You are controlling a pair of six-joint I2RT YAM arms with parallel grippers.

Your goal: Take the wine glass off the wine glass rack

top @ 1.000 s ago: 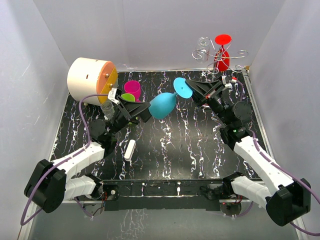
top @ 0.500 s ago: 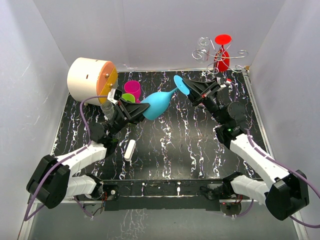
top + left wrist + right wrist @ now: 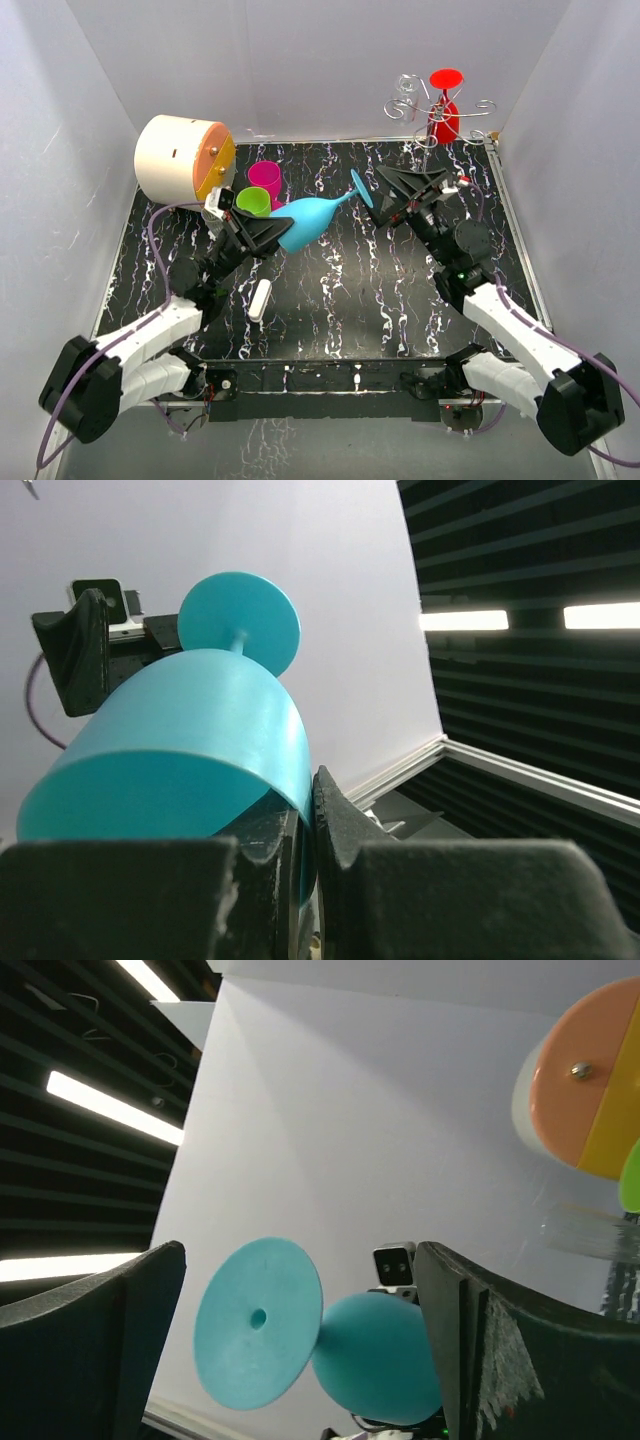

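Top external: teal wine glass [image 3: 305, 220] aloft.
Left end effector [image 3: 268, 235] pinches the bowl rim; right end effector [image 3: 383, 195] gapes empty by the foot: back it toward 4 o'clock.

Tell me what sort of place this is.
Probably a robot lab test cell: white panel walls box in a black marbled table, with the left arm and right arm bolted at its near edge.

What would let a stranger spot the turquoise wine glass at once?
Over the far half of the black, white-veined tabletop, between the arms, a turquoise plastic wine glass is held almost sideways, its rim in the jaws of the left arm. Unlike the red wine glass hanging upside down on the silver wire rack, it is off the rack.
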